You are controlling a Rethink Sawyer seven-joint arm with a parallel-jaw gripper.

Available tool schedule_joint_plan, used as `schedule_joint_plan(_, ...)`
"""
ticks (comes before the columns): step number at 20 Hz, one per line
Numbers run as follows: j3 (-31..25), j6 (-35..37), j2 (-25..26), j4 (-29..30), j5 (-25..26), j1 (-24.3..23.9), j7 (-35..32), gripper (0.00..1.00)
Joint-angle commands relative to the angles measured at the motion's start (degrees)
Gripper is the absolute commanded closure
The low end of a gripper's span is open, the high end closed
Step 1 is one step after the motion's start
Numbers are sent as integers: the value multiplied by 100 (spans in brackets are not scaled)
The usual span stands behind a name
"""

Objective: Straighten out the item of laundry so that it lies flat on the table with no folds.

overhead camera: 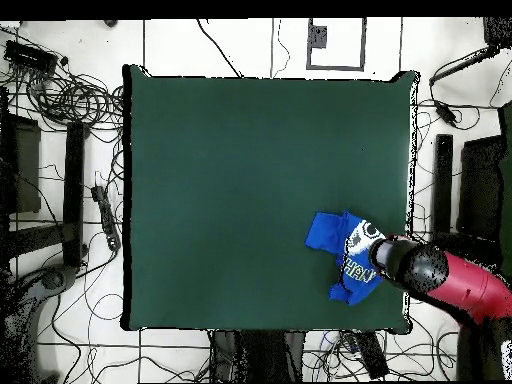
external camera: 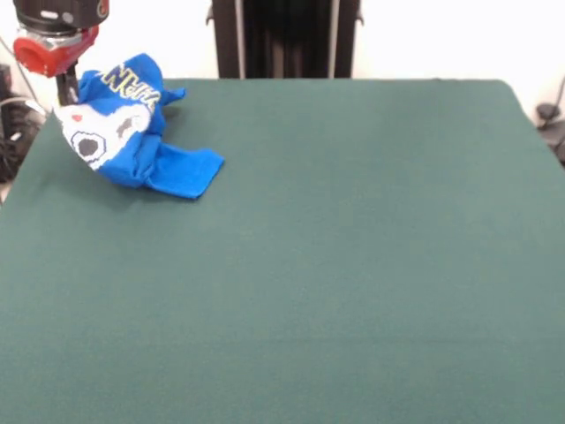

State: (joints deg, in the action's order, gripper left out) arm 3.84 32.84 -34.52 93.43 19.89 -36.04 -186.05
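Bunching in a crumpled heap near one corner of the table (external camera: 353,265), on the robot's side, the shirt (external camera: 132,132) rose toward the gripper (external camera: 66,88) at its edge; the jaws held it. One blue flap trailed toward open table, where nothing stood in the way.

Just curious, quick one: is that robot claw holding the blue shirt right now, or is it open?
Gripper: at the edge of the crumpled blue T-shirt; its jaws are closed, holding the shirt.
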Motion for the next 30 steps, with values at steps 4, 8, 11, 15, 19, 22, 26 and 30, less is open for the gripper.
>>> schedule_joint_plan(4, -597, 1333, -325, -306, -192, 323, 1078, 100)
schedule_joint_plan(8, -724, 2033, -777, -298, -340, 218, 1377, 100)
schedule_joint_plan(11, -796, 2882, -1200, -440, -378, 307, 1581, 100)
schedule_joint_plan(15, -942, 3773, -1551, -595, -611, 303, 1514, 100)
schedule_joint_plan(19, -988, 3857, -1736, -592, -706, 231, 1505, 100)
schedule_joint_plan(22, -1016, 3974, -1703, -699, -695, 178, 1597, 100)
schedule_joint_plan(26, -1075, 3766, -1573, -729, -668, 202, 1552, 100)
schedule_joint_plan(30, -1115, 2652, -996, -735, -384, 367, 1058, 100)
